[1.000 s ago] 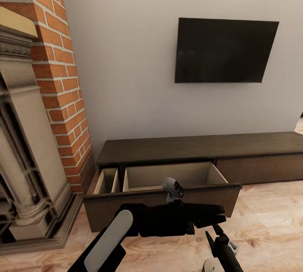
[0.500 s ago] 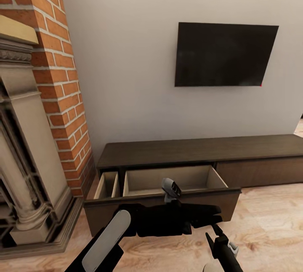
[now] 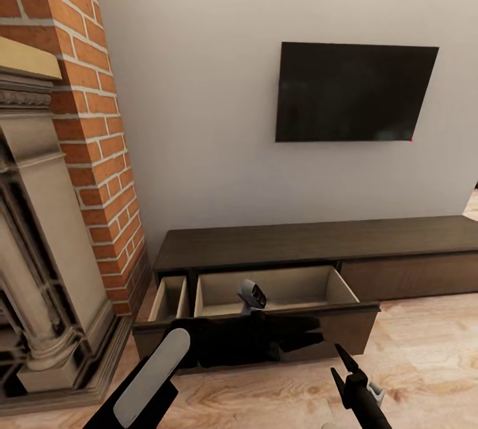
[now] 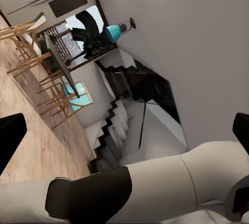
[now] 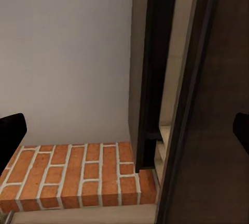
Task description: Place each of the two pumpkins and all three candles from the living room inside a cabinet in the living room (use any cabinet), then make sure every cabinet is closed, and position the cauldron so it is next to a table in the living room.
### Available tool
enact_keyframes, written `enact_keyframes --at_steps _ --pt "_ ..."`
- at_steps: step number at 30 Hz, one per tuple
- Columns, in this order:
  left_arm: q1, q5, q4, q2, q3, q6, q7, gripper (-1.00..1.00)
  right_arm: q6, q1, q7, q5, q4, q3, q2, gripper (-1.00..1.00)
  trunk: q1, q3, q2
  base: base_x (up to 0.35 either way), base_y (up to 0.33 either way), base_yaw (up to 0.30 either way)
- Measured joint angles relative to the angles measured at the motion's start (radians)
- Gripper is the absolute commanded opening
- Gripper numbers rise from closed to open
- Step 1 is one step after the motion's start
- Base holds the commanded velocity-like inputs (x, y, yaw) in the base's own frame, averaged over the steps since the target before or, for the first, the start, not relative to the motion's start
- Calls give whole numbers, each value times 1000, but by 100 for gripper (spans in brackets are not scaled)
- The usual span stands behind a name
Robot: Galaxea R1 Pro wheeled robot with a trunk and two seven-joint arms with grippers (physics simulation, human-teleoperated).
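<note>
Low dark-brown cabinet [image 3: 318, 243] against grey wall, left drawer [image 3: 265, 296] pulled out, pale wood inside, nothing visible in it. Black TV [image 3: 355, 92] on wall above. Brick chimney [image 3: 86, 117] and stone fireplace surround [image 3: 40, 250] at left. Right gripper [image 3: 342, 366] low over wood floor [image 3: 425, 362], fingers parted.
</note>
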Motion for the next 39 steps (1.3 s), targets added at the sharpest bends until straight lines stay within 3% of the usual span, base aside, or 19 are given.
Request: enact_keyframes --at_steps 5,10,14,20,27,32,34,39 --pt "0 9 0 15 7 3 0 100 1 0 -58 -5 2 -2 -23 100 -19 16 35 0 0 0" --pt "0 97 -1 89 36 5 -1 100 2 0 -153 -11 -3 -8 -47 100 -38 31 70 0 0 0" --pt "0 131 -1 128 41 5 -2 100 8 0 -165 -5 -9 -7 -63 100 -54 44 98 0 0 0" --pt "0 139 0 139 45 5 -2 100 86 0 -160 0 -16 -7 -69 100 -77 63 140 0 0 0" --pt "0 140 0 141 45 5 -2 100 99 0 -162 4 -19 -2 -94 100 -104 85 189 0 0 0" --pt "0 145 0 169 50 5 -2 100 102 0 -146 5 -20 1 -103 100 -123 100 224 0 0 0" --pt "0 165 0 181 51 5 -2 100 102 0 -144 4 -20 1 -103 100 -130 107 238 0 0 0" --pt "0 181 0 186 50 5 -2 100 103 0 -147 4 -29 0 -104 100 -150 122 273 0 0 0"
